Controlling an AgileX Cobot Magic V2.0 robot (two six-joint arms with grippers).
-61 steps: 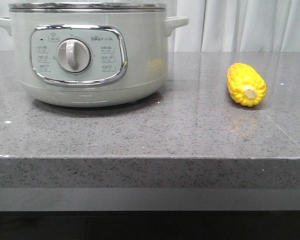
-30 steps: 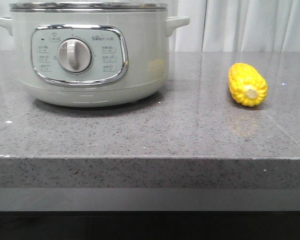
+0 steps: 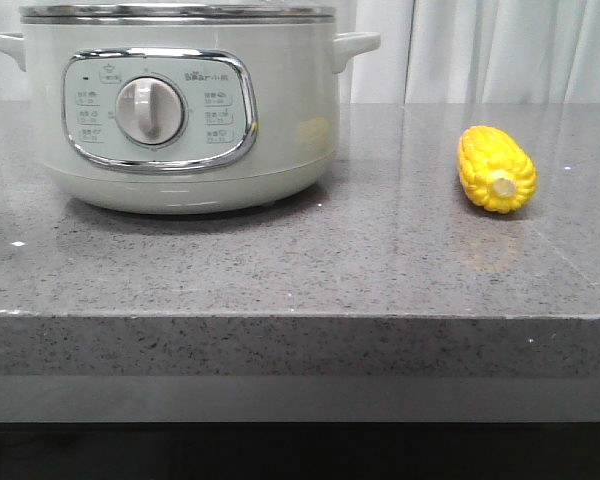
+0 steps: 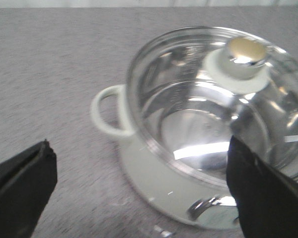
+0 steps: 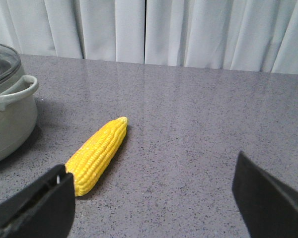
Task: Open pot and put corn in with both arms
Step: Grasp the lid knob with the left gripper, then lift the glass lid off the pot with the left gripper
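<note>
The pale grey-green pot (image 3: 180, 110) stands at the back left of the grey stone counter, its glass lid (image 4: 223, 99) on, with a chrome knob (image 4: 246, 52) on top. The yellow corn (image 3: 496, 168) lies on the counter to the right, pale cut end toward the front. In the left wrist view my left gripper (image 4: 139, 198) is open and empty, above and in front of the pot, one side handle (image 4: 109, 111) in sight. In the right wrist view my right gripper (image 5: 154, 198) is open and empty, with the corn (image 5: 97, 153) just ahead by one finger. Neither gripper shows in the front view.
The counter's front edge (image 3: 300, 318) runs across the front view. White curtains (image 5: 154, 29) hang behind the counter. The pot's other handle (image 5: 17, 91) shows at the edge of the right wrist view.
The front view has shifted very slightly; pot and corn appear a few pixels to the right. Nothing else has visibly changed.
</note>
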